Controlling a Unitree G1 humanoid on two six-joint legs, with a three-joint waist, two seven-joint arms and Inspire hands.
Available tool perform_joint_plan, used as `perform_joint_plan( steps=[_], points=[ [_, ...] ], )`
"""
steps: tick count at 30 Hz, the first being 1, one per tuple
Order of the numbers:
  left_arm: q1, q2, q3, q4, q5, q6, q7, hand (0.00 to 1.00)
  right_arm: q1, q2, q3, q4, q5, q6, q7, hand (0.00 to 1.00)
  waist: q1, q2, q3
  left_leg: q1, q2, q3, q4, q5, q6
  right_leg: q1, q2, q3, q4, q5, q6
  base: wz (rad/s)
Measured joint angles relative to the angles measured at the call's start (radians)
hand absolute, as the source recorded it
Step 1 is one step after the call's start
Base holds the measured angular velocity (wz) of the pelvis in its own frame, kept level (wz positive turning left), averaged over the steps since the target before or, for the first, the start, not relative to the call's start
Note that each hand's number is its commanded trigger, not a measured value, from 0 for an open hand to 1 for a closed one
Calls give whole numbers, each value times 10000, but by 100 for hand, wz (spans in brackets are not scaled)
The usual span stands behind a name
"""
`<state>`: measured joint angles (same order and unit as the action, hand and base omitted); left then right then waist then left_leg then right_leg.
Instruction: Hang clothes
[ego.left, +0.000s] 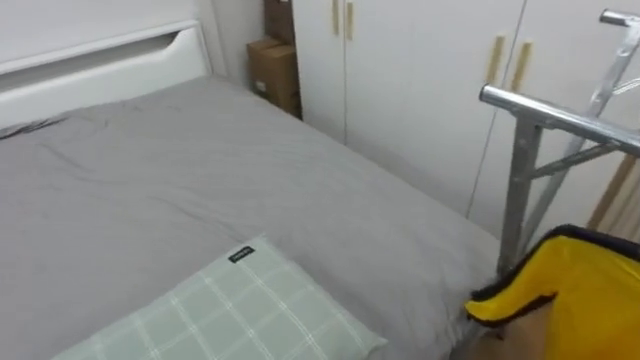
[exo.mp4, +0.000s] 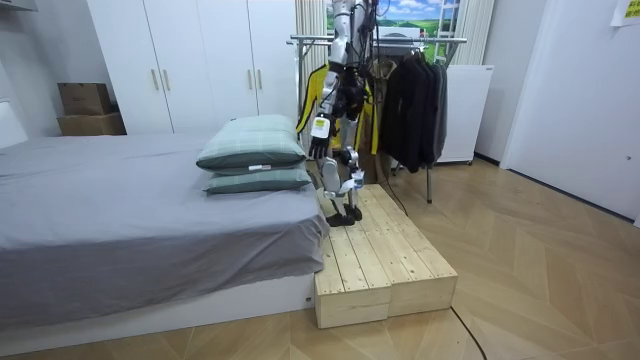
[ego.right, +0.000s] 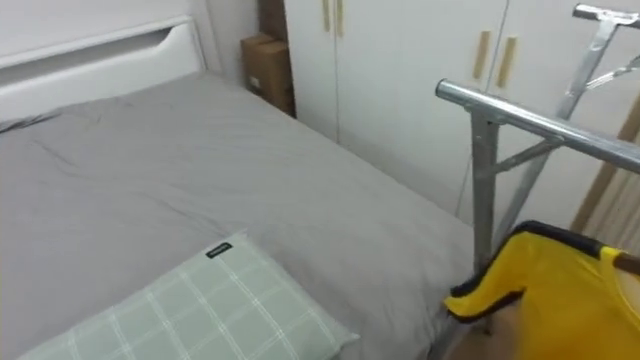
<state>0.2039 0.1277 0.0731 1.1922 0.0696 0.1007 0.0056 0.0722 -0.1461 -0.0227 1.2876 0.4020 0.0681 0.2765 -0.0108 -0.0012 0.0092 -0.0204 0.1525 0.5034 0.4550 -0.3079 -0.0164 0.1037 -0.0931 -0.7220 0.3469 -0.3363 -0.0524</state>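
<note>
Beside the bed (ego.left: 200, 180), I see yellow jacket (ego.left: 590, 290) under rack rail (ego.left: 560, 112); pillow (ego.left: 230, 315) label (ego.left: 241, 254) unreadable; one robot hand open, can't tell the other's state.

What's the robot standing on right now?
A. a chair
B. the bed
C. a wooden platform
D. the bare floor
C: in the room view its feet are on the wooden platform, right beside the bed.

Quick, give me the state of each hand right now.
Left hand, hanging beside the pillows: open.
Right hand: cannot be told.
</note>
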Motion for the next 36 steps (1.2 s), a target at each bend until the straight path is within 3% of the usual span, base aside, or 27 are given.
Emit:
perform_joint_plan(
  steps=[2, 3, 4, 5, 6, 7, 8, 9, 11, 12, 13, 14, 16, 22, 23, 27, 31, 36],
  points=[
    [-104, -20, 43, 288, -6, -125, -116, 0, 45, -150, -37, 0, -181, -3, -139, 0, 10, 121, -8, -40, -270, -479, -142, -136, 238, 197, -631, -917, 1016, -111, 250, 92],
    [-116, -18, 70, 386, -1, -184, -142, 0, 51, -186, -99, -1, -207, -4, -163, 0, 15, 158, 4, -41, -341, -759, -200, -161, 285, 216, -779, -958, 1351, -94, 294, 115],
    [-164, -12, 274, 496, 11, -191, -159, 0, 64, -217, -320, -9, -266, -14, -174, 0, -90, 233, 44, -42, -593, -1381, -295, -112, 466, 148, -1016, -358, 1999, 49, 519, 146],
    [-196, 49, 427, 514, 1, -181, -158, 0, 84, -170, -536, -10, -314, -6, -140, 0, -219, 158, 45, -33, -833, -1983, -341, -20, 616, -39, -1037, 1051, 2561, 214, 645, 191],
    [-302, 101, 421, 567, -95, -183, -153, 0, 91, -153, -655, 0, -314, 0, -133, 0, -220, 173, 21, 67, -1026, -2594, -379, 23, 738, -306, -911, 2233, 2930, 287, 725, 157],
    [-285, 121, 425, 573, -250, -182, -143, 0, 77, -157, -675, 0, -320, -2, -135, 0, -179, 177, 10, 114, -1132, -2797, -446, 52, 774, -409, -769, 2900, 2903, 280, 738, 136],
    [-270, 148, 430, 596, -454, -172, -108, 0, 64, -151, -674, -1, -387, 1, -145, 0, -128, 235, -3, 113, -1214, -3240, -512, 94, 859, -625, -578, 3940, 2707, 265, 774, 97],
    [-274, 167, 435, 627, -599, -170, -95, 0, -8, -137, -685, -19, -458, 6, -153, 0, -105, 229, 0, 120, -1284, -3510, -590, 131, 879, -741, -534, 4340, 2571, 259, 790, 131],
    [-269, 235, 421, 632, -1282, -140, -83, 0, -28, -57, -766, -99, -540, 134, -300, 0, -164, 164, -8, 239, -1519, -4610, -889, 313, 906, -831, -341, 5571, 1283, 357, 917, 142],
    [-257, 246, 424, 605, -1398, -139, -81, 0, -39, -37, -779, -142, -572, 202, -376, 0, -137, 129, -13, 289, -1546, -4817, -959, 329, 891, -841, -304, 5801, 805, 471, 962, 121],
    [-162, 317, 436, 545, -1486, -148, -81, 0, -104, 43, -783, -226, -787, 273, -475, 0, -77, -29, -25, 341, -1653, -5167, -1018, 357, 839, -857, -246, 6123, -107, 1111, 1030, 103],
    [-112, 416, 466, 563, -1556, -109, -56, 0, -138, 113, -785, -399, -985, 356, -555, 0, -97, -223, 17, 404, -1802, -5476, -989, 323, 768, -814, -230, 6247, -546, 1689, 1396, 95],
    [-63, 347, 506, 575, -1781, -23, 83, 0, -169, 90, -758, -428, -1058, 353, -677, 0, 160, -132, -54, 524, -1703, -5735, -1088, 232, 605, -445, -9, 5990, -919, 1762, 1328, 44],
    [-35, 117, 1092, 829, -1944, 1, 455, 0, -340, 97, -70, -418, -1554, 328, -651, 0, 705, -162, 14, 549, -1387, -5893, -1534, 375, 269, -279, 317, 5824, -1317, 1697, 1036, 9],
    [-35, 56, 1204, 866, -1946, 12, 472, 0, -343, 98, 21, -389, -1580, 309, -648, 0, 701, -139, 80, 565, -1356, -5924, -1530, 392, 239, -192, 345, 5795, -1384, 1689, 1021, 9],
    [-149, 22, 1176, 829, -1862, 21, 472, 0, -340, 102, 219, -294, -1740, 288, -661, 0, 602, -131, 120, 373, -1296, -6238, -1484, 331, 131, -108, 426, 5311, -1454, 1631, 927, 34],
    [-162, 64, 1079, 377, -1822, 15, 491, 0, -347, 117, 317, -114, -1616, 288, -719, 0, 349, -230, 84, 99, -1346, -6718, -1240, 328, 17, 198, 472, 4621, -1821, 1562, 876, 47],
    [-118, 60, 745, 230, -1363, 13, 492, 0, -284, 53, 207, 7, -1252, 289, -688, 0, 222, -73, 4, -29, -1289, -6396, -1105, 331, -27, 351, 469, 4353, -1953, 1497, 899, 26]
  ],
)
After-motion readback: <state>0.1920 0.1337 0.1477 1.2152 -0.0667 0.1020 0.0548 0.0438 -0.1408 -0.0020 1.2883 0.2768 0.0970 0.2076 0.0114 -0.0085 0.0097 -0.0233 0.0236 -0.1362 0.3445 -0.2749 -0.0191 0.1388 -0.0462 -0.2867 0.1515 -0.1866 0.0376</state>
